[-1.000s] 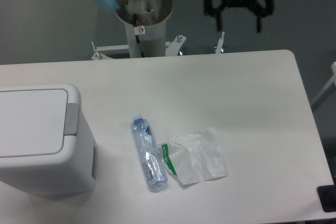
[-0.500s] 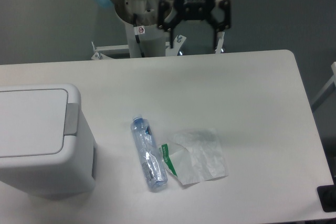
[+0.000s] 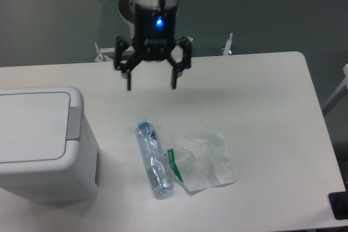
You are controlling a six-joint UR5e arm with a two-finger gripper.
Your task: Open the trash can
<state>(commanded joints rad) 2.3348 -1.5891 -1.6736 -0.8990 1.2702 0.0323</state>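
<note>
The white boxy trash can (image 3: 38, 145) stands at the left edge of the table, its flat lid down and its grey push tab (image 3: 74, 124) on the right side of the lid. My gripper (image 3: 151, 84) hangs open and empty above the table's back middle, well right of and behind the trash can, fingers pointing down.
A clear plastic bottle (image 3: 153, 158) lies on the white table (image 3: 261, 96) in front of the gripper. A crumpled clear wrapper with a green strip (image 3: 204, 161) lies just right of the bottle. The arm's base column (image 3: 142, 36) stands behind the table's back edge.
The gripper has swept left from the back right and come forward over the table. It stays open. The trash can, bottle and wrapper have not moved.
</note>
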